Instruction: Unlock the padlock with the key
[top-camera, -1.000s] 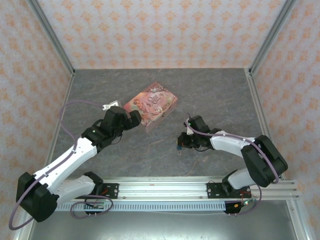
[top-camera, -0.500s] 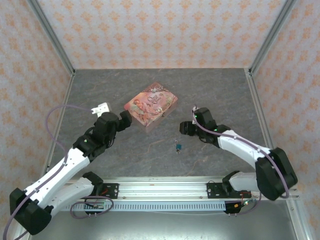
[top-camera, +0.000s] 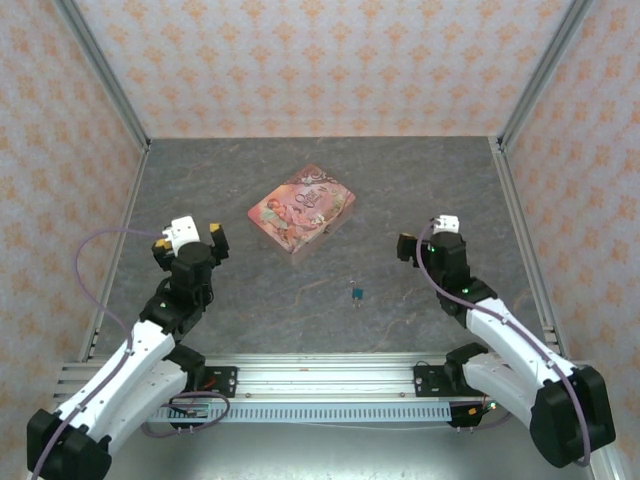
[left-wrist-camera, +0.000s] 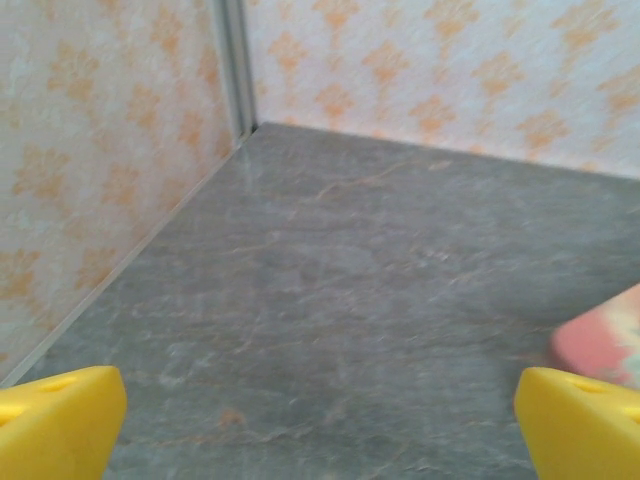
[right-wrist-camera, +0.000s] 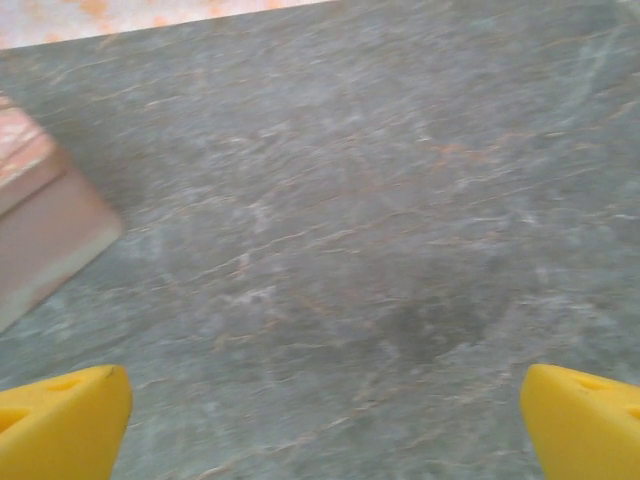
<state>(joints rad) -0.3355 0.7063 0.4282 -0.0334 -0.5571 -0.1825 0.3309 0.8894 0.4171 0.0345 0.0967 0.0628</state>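
The tiny blue-teal padlock (top-camera: 356, 293) lies alone on the grey table, in front of the pink tin; I cannot make out a key apart from it. My left gripper (top-camera: 190, 238) hovers far to the left of the padlock, open, its yellow fingertips (left-wrist-camera: 55, 420) wide apart over bare table. To the right of the padlock, my right gripper (top-camera: 432, 242) is also open, with yellow fingertips (right-wrist-camera: 585, 420) spread and nothing between them. In both wrist views the padlock is out of view.
The pink illustrated tin (top-camera: 303, 210) sits at mid-table, its corner at the right edge of the left wrist view (left-wrist-camera: 603, 340) and at the left of the right wrist view (right-wrist-camera: 40, 220). Patterned walls with metal posts (left-wrist-camera: 235, 65) enclose the table.
The right gripper left the padlock lying on the table and drew back to the right. The left gripper pulled away from the pink tin toward the left.
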